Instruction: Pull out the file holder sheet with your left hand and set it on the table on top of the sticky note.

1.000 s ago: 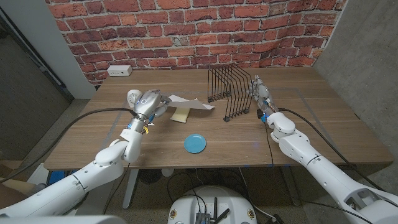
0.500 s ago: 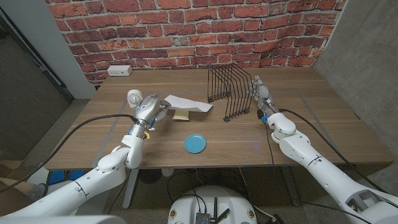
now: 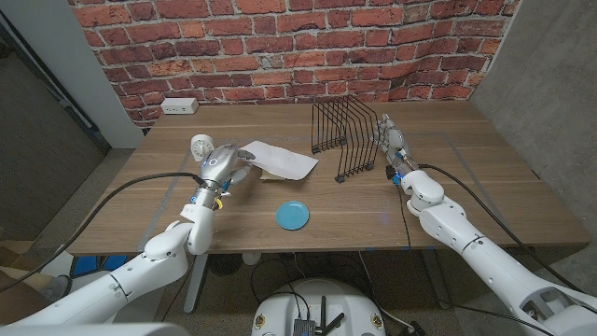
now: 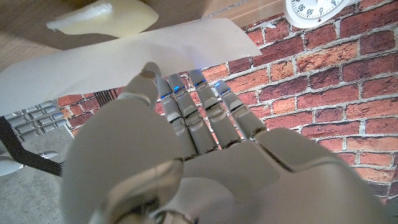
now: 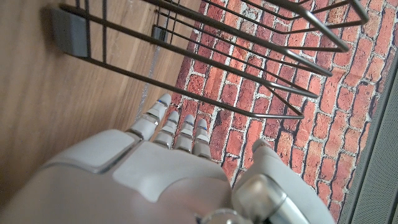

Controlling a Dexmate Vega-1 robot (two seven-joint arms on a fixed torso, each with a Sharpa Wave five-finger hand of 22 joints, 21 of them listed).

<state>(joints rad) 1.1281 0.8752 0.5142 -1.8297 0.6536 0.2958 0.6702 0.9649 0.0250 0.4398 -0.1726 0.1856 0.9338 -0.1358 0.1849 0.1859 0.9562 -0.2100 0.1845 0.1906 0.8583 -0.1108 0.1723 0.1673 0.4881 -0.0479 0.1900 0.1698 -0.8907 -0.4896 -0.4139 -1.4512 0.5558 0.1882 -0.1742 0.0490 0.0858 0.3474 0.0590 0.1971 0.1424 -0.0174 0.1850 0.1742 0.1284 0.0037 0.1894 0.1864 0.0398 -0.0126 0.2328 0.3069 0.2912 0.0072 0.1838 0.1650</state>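
Head view showed the left hand [image 3: 222, 161] at the table's left side, gripping one white sheet [image 3: 280, 161] by its near edge; the sheet reached out toward the rack, thin and slightly bowed, covering most of the sticky note [image 3: 271, 173], of which a pale yellow sliver showed under its front edge. Whether the sheet lay fully on the note or hung just above it could not be told. In the left wrist view the smooth grey-white fingers [image 4: 186, 106] lay straight against the paper's top side with the thumb under it, the sheet [image 4: 124, 62] matte and plain, and the note [image 4: 102, 17] soft-cornered beyond it.

One round white timer [image 3: 200, 145] stood just behind the hand. One flat blue disc [image 3: 293, 216] lay nearer the front edge, apart from the sheet. One black wire file holder [image 3: 346, 140], made of thin upright rods forming several slots, stood at mid-table.

At the rack's right side the right hand [image 3: 391, 145] stood with fingers extended and held nothing; the right wrist view showed its fingers [image 5: 177, 127] straight, close to the rack's rods [image 5: 205, 56], over the grained wooden table [image 3: 466, 187]. A rough red brick wall [image 3: 280, 47] rose behind, with one white outlet [image 3: 179, 105] box on the table in front of it.
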